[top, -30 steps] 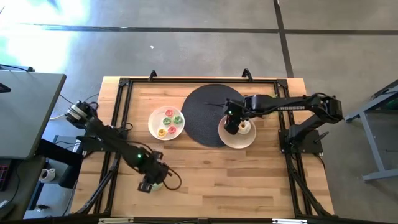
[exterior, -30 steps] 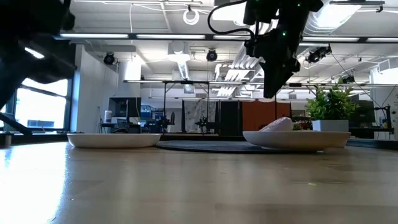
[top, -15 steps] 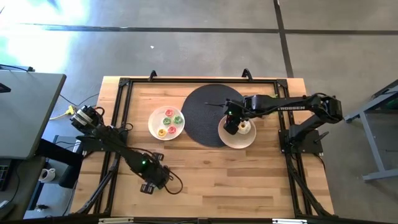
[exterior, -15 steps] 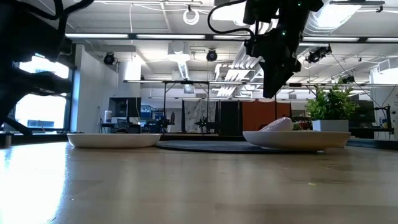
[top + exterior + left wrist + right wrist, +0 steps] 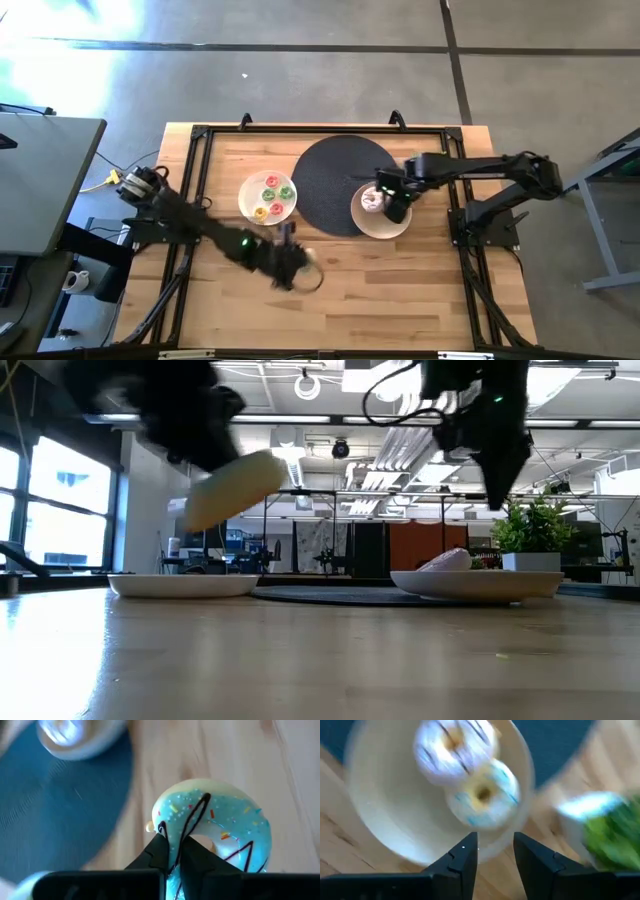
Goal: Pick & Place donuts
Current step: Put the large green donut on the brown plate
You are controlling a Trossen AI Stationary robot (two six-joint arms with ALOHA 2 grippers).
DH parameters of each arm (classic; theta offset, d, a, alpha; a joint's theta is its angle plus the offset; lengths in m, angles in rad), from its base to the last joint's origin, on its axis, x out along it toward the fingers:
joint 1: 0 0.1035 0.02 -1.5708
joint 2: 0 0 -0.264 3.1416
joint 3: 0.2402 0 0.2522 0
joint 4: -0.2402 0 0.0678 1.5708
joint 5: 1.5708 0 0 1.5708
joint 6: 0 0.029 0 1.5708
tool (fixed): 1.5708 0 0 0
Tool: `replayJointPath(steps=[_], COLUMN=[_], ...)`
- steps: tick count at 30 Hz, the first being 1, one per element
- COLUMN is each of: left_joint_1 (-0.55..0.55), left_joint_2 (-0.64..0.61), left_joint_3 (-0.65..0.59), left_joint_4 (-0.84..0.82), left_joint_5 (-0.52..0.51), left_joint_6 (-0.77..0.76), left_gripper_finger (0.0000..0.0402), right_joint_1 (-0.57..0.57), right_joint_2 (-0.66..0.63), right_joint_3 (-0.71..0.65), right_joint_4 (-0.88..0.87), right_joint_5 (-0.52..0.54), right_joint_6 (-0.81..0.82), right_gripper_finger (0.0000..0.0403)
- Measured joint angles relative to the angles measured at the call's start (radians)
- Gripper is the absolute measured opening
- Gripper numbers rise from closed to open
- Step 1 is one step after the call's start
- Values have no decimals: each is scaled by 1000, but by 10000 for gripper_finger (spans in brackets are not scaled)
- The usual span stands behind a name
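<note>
A donut with pale blue icing, dark lines and sprinkles is in my left gripper, which is shut on it. It hangs above the wood near the table's middle. The low view shows this donut tilted and clear of the table. My right gripper stands open over the right white plate. On that plate lie a white-iced donut and a blue-and-white one. Several tiny donuts lie on the left white plate. My left gripper pinches the donut's ring wall between its two fingers. One finger is at the outer rim and the other at the hole. The donut is lifted clear of the table and sits tilted in the hold.
A big black disc lies between the two plates, partly under the right one. A black frame runs along the table's edges. Bare wood stretches along the near side.
My left gripper has swung from the near left of the table toward the right and the plates. It has taken the blue donut up off the wood, and the donut is now clear and tilted. My right gripper has shifted a little toward the table's right edge over its plate.
</note>
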Motion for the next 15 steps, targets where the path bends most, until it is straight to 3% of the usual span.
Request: replayJointPath(steps=[6,11,15], left_joint_1=[213,348,413], left_joint_2=[29,108,203], left_joint_3=[2,5,25], left_joint_4=[388,734,908], left_joint_5=[118,176,255], left_joint_6=[35,129,177], left_gripper_finger=[4,4,4], right_joint_1=[107,198,255], right_joint_2=[-152,-277,-345], right_joint_3=[0,0,-3], right_joint_4=[-179,-178,-175], right_joint_5=[123,177,249], right_joint_6=[166,260,305], right_gripper_finger=[124,124,124])
